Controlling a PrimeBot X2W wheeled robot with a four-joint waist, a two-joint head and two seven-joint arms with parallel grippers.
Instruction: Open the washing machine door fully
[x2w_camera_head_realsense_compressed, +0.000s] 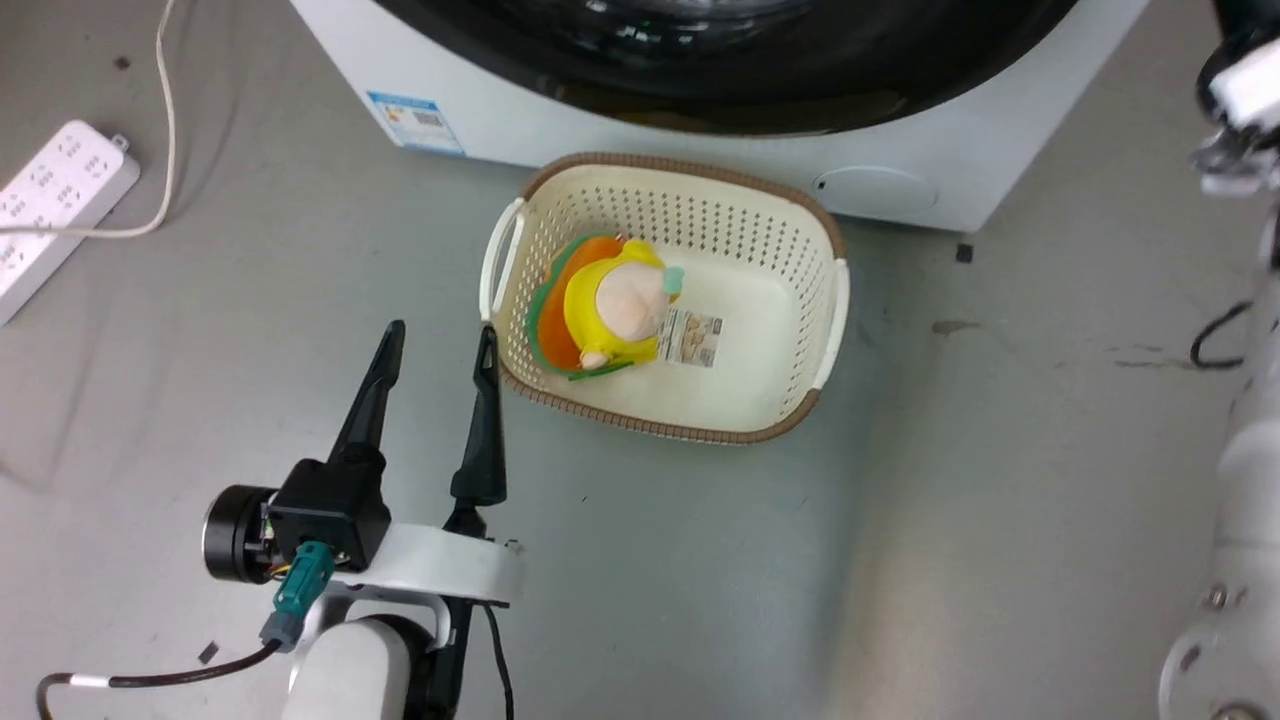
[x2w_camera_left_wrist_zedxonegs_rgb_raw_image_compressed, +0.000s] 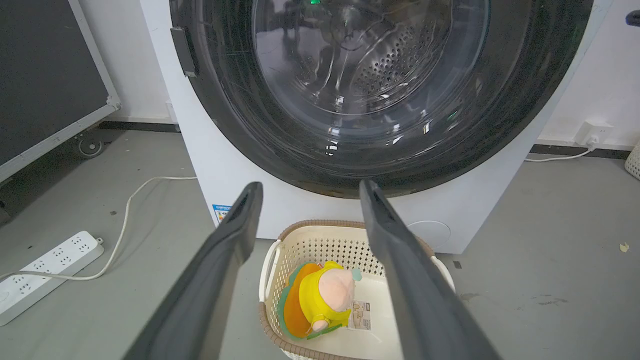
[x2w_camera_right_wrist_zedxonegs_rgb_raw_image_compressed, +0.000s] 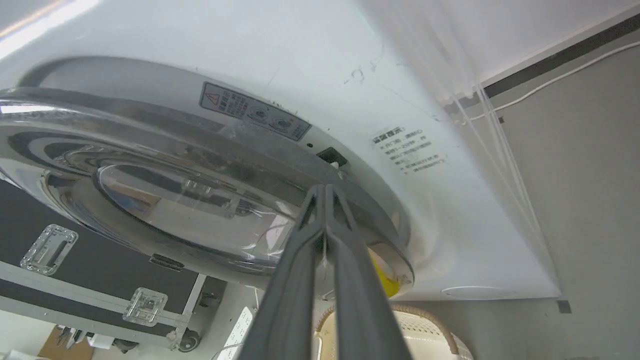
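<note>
The washing machine door (x2w_camera_left_wrist_zedxonegs_rgb_raw_image_compressed: 350, 100), a big glossy black disc with a clear glass centre, faces my left wrist camera; its lower rim (x2w_camera_head_realsense_compressed: 720, 90) runs along the top of the head view. From the right wrist, the door (x2w_camera_right_wrist_zedxonegs_rgb_raw_image_compressed: 190, 200) appears edge-on and stands slightly off the white front, baring a grey recess with a warning label (x2w_camera_right_wrist_zedxonegs_rgb_raw_image_compressed: 255, 111) and a dark latch slot (x2w_camera_right_wrist_zedxonegs_rgb_raw_image_compressed: 332, 156). My right gripper (x2w_camera_right_wrist_zedxonegs_rgb_raw_image_compressed: 325, 189) is shut with nothing between its fingers, tips at the door's rim just below that slot. My left gripper (x2w_camera_head_realsense_compressed: 440, 345) hangs open over the floor, left of the basket.
A cream basket (x2w_camera_head_realsense_compressed: 800, 230) holding a yellow plush toy (x2w_camera_head_realsense_compressed: 620, 305) sits on the floor in front of the machine. A white power strip (x2w_camera_head_realsense_compressed: 55, 200) and its cable lie at the left. A black wheeled case (x2w_camera_left_wrist_zedxonegs_rgb_raw_image_compressed: 45, 90) stands left of the machine. My right arm (x2w_camera_head_realsense_compressed: 1240, 480) runs along the right edge.
</note>
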